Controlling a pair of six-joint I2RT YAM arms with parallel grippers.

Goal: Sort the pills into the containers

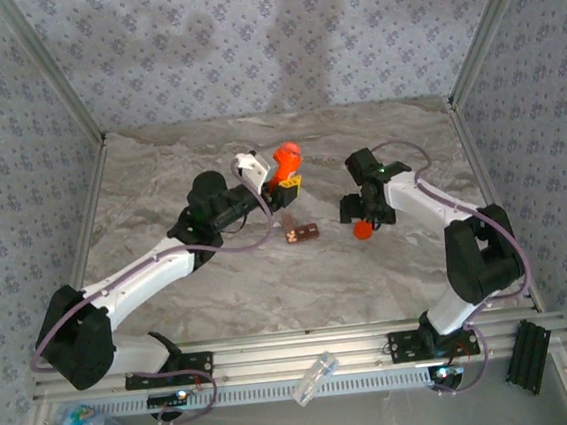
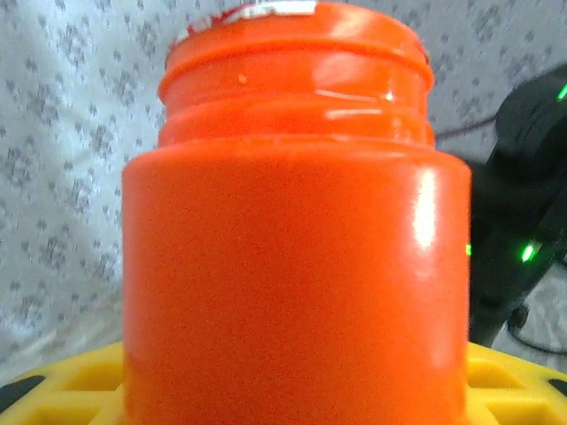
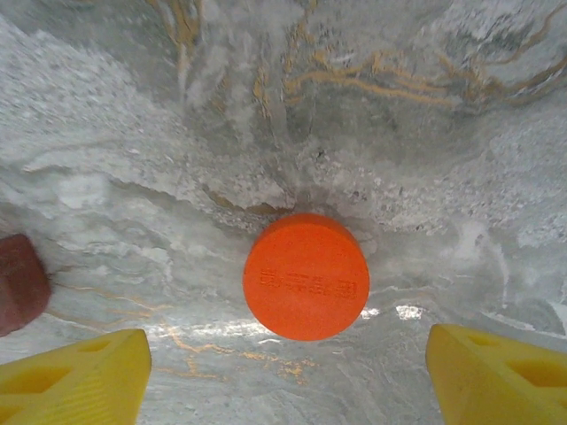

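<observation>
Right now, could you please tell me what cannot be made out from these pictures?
Pill bottle contents: left wrist view, its opaque orange wall hides them.
Brown item: right wrist view, cut off by the left edge; top view, too small to identify.
Cap lettering: right wrist view, too blurred to read.

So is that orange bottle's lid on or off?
Off: the bottle shows a bare threaded neck, and the lid lies on the table under the right end effector.
</observation>
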